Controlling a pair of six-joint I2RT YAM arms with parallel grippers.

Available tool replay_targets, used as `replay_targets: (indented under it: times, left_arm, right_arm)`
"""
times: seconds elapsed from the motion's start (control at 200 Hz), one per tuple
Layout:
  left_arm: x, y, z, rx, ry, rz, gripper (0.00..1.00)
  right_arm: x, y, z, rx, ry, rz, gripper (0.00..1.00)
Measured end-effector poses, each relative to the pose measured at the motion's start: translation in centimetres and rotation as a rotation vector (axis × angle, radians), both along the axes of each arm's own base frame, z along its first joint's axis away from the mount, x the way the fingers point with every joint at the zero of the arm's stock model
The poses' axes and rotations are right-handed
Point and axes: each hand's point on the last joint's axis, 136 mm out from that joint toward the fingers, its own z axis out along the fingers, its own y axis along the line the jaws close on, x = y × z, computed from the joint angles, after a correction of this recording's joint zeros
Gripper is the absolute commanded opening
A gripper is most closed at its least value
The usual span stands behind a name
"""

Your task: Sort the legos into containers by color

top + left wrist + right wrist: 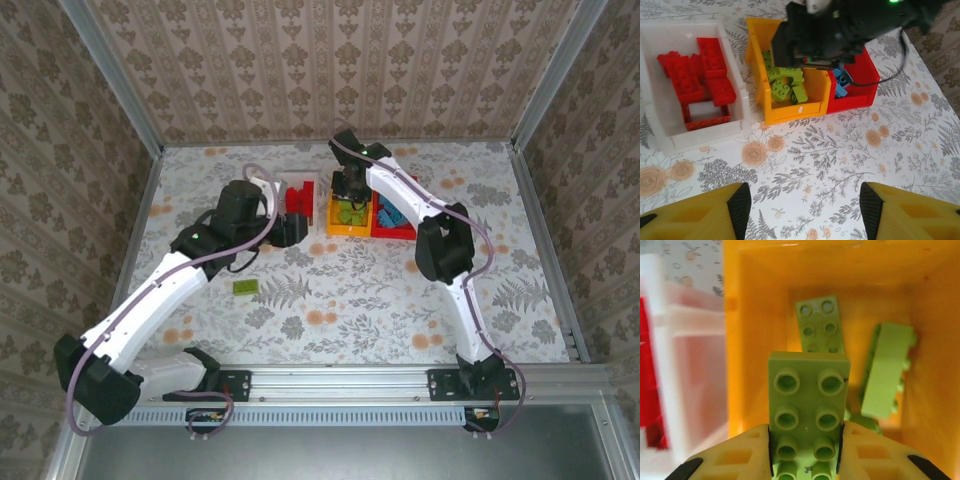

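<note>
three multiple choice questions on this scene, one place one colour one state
1. Bricks in the white bin are: A blue, B lime, C red.
2. The loose lime brick lies: A on the table, B in the red bin, C atop the right arm.
3. The right pincer is: A open, B shut on a held lime brick, C shut on a red brick.
C, red bricks lie inside it; A, it sits by the left arm; B, it clamps the brick above the orange-yellow bin.
</note>
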Motion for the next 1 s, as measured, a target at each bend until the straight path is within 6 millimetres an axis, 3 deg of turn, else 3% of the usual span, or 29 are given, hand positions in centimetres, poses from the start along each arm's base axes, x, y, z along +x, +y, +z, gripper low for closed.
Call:
replay_targets:
  times: [0.1, 0.175, 0.405, 0.535, 0.675, 0.82, 0.885, 0.935, 1.0]
  left_arm:
    - [0.3, -0.6, -0.8, 0.022, 0.008, -0.001, 0.62]
    - [0.4, -0.8, -1.3, 0.036, 0.012, 0.005, 0.62]
    - [1.0, 0.3, -1.7, 0.054, 0.027, 0.088, 0.63]
    - [1.1, 2.7, -3.3, 0.059, 0.145, 0.237, 0.63]
    - [1.5, 7.5, -5.9, 0.024, 0.326, 0.499, 0.64]
    - [0.0, 10.5, -9.6, -0.009, 0.495, 0.716, 0.66]
    - [-0.9, 11.2, -10.8, -0.011, 0.554, 0.778, 0.68]
    - [-1.0, 11.6, -11.6, -0.065, 0.609, 0.859, 0.7]
    - [-1.2, 13.0, -13.2, -0.114, 0.684, 0.988, 0.73]
  right_arm:
    - [0.8, -0.4, -2.0, 0.013, 0.044, 0.009, 0.47]
    - [0.9, -0.5, -2.3, 0.02, 0.064, 0.016, 0.54]
    - [0.6, -0.4, -0.8, 0.028, 0.059, 0.053, 0.6]
    - [-0.6, -0.5, 1.3, 0.019, 0.028, 0.095, 0.62]
    - [-4.8, 0.3, 6.0, 0.055, -0.117, 0.237, 0.63]
    - [-11.8, 4.2, 10.9, 0.191, -0.317, 0.486, 0.73]
    - [-13.1, 6.2, 12.5, 0.243, -0.39, 0.568, 0.73]
    - [-14.4, 7.2, 12.5, 0.279, -0.5, 0.64, 0.75]
    - [-19.1, 7.0, 9.9, 0.299, -0.476, 0.742, 0.76]
